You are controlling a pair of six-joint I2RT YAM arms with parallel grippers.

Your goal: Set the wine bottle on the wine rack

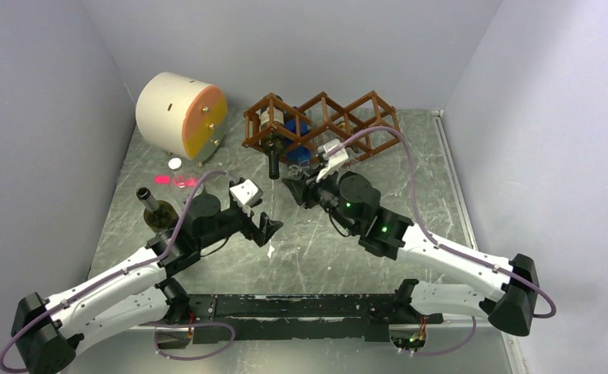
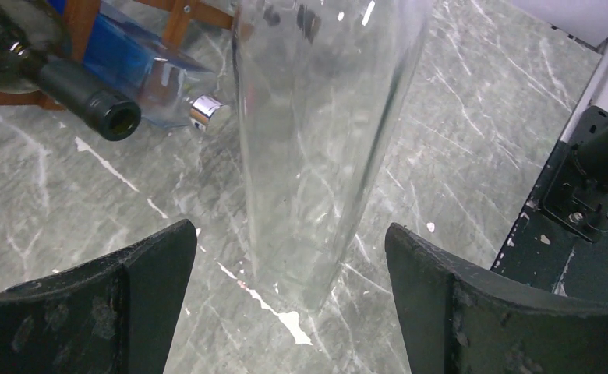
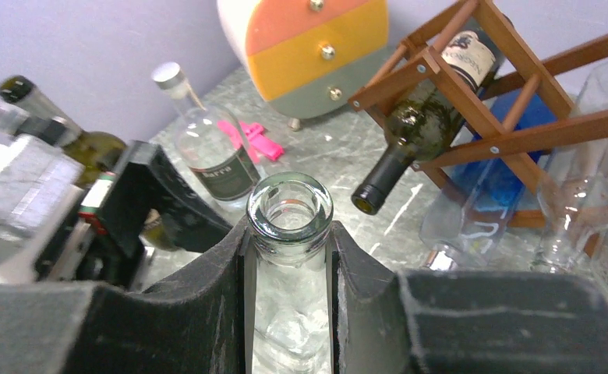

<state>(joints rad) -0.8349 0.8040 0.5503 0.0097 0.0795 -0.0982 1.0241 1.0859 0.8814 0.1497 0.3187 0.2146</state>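
Clear glass wine bottle [image 3: 291, 327], round-lipped, pinched in the right gripper [image 3: 289, 238].

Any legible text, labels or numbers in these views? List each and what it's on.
"Barra" (first letter unsure): dark label on the small capped bottle.
Cream label on the dark wine bottle in the wine rack: too blurred to read.
White marks on the blue bottle: unreadable.
The clear bottle in the right claw: no text visible.

wine rack [image 3: 550, 128] red-brown | wine bottle [image 2: 316, 156] seemingly clear | table [image 2: 457, 117] grey, white-veined
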